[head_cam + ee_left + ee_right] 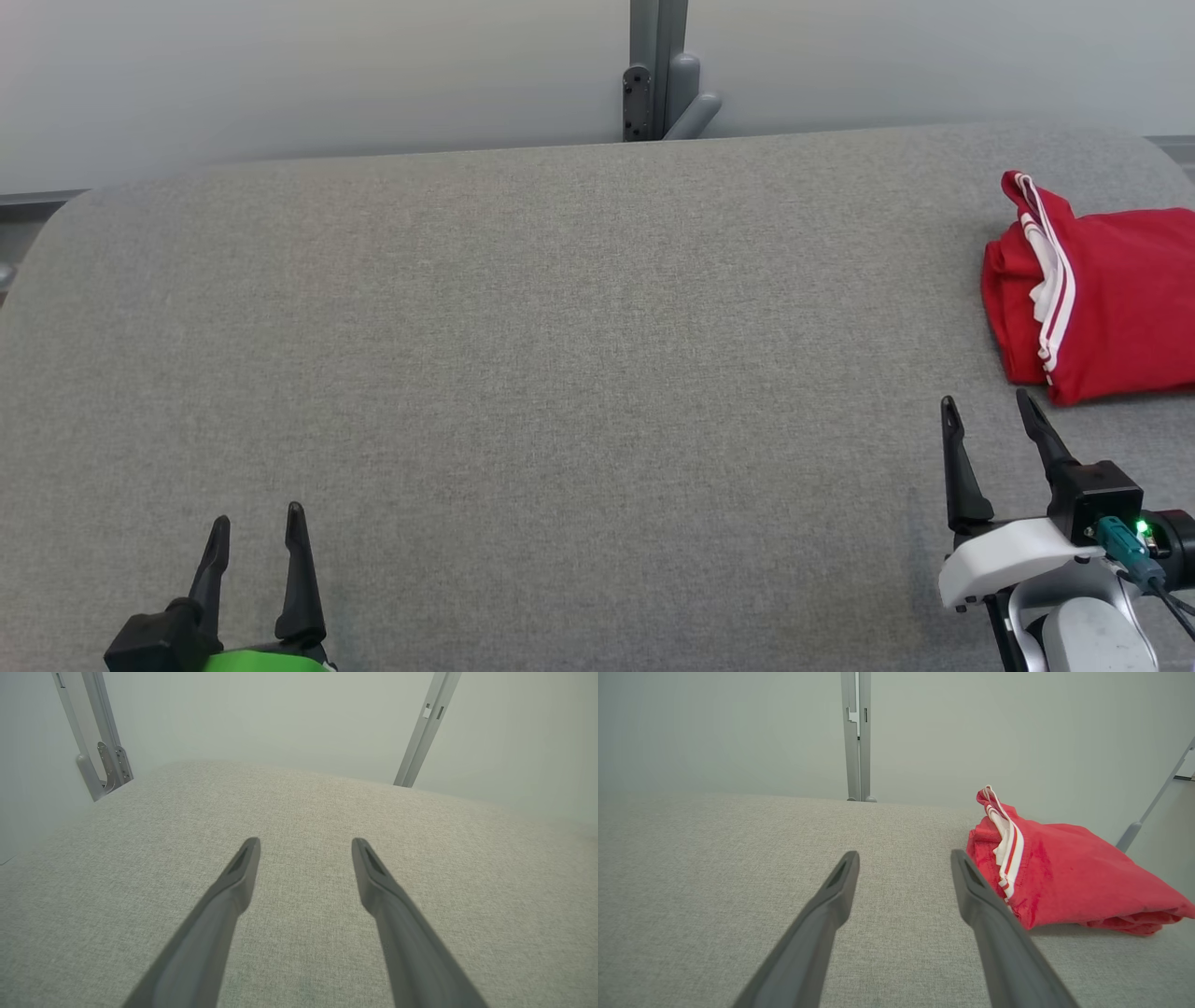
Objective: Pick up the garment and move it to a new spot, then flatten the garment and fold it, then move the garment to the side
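The garment (1111, 299) is red with white striped trim, lying folded in a thick bundle at the right edge of the grey table; in the right wrist view the garment (1064, 877) sits just right of my fingers. My right gripper (988, 403) stands open a short way in front of it, touching nothing. In its own view the right gripper (905, 855) has bare cloth between the fingers. My left gripper (258, 513) is open at the lower left, far from the garment; in the left wrist view the left gripper (306, 841) is empty above the table.
The grey fabric-covered table (523, 373) spreads wide between the two arms. A grey metal post with a bracket (658, 75) stands behind the far edge, against a pale wall. Slanted grey frame bars (425, 728) show in the left wrist view.
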